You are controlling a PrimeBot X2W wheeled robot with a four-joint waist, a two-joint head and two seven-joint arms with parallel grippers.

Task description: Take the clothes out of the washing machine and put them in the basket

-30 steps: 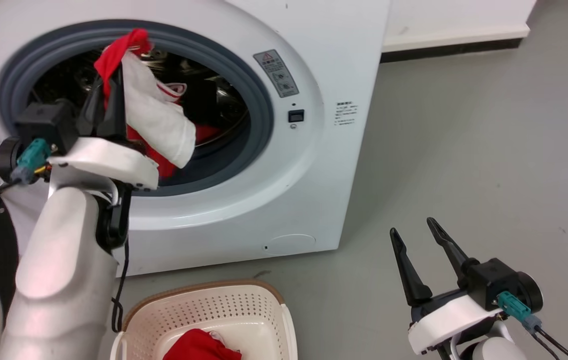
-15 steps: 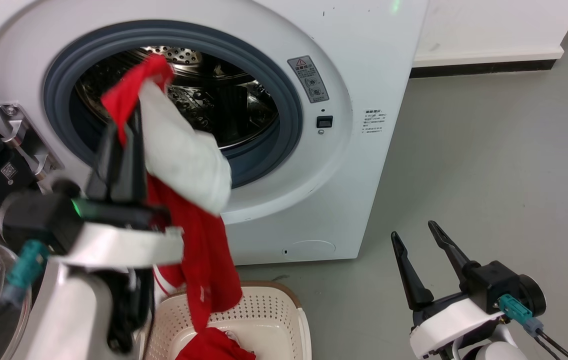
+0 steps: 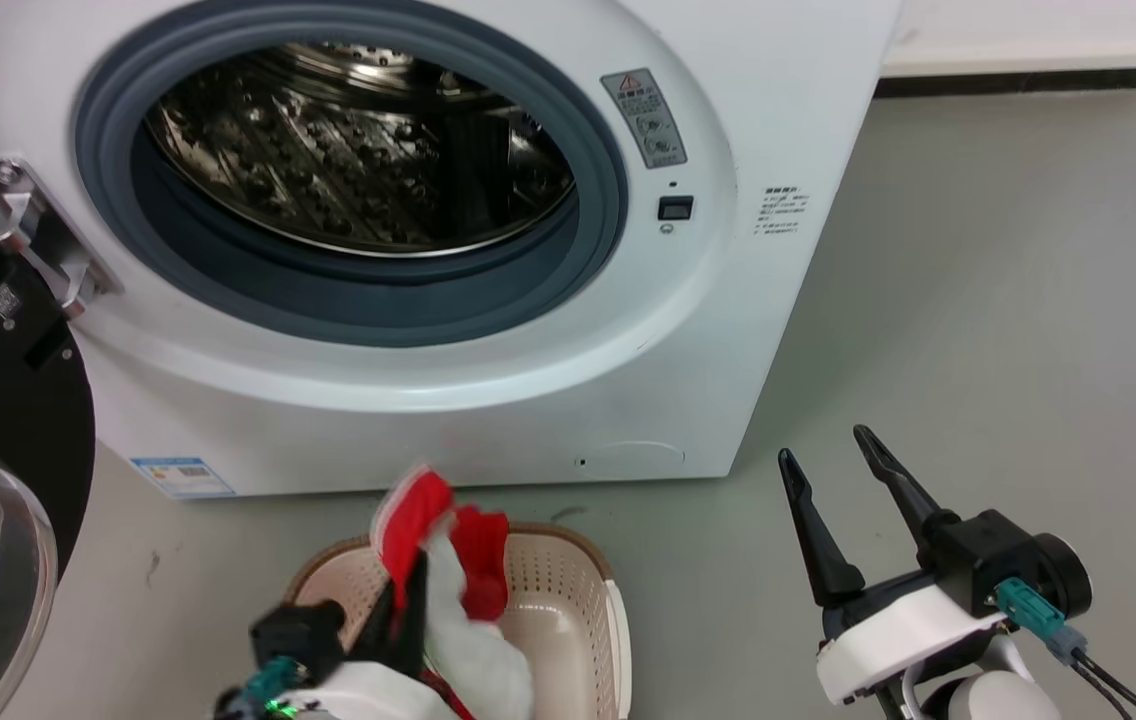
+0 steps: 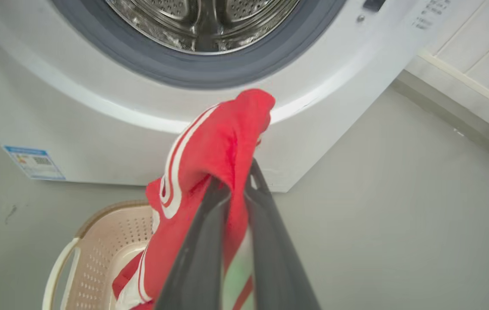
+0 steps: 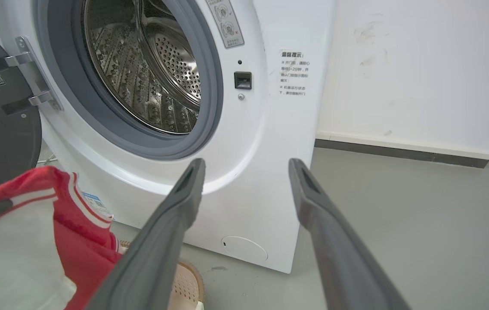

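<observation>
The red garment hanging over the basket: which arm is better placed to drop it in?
Left. Its jaws are shut on the red garment, which hangs over the basket. The right arm's jaws stand open and empty over the floor.

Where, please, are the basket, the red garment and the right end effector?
basket (image 3: 616, 640): head view, right rim.
red garment (image 4: 223, 137): left wrist view, bunched top fold.
right end effector (image 3: 823, 445): head view, midway between fingertips.

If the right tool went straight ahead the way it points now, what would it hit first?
The right tool would likely meet the washing machine first: its white front, beside the grey door ring. Depth is unclear.
</observation>
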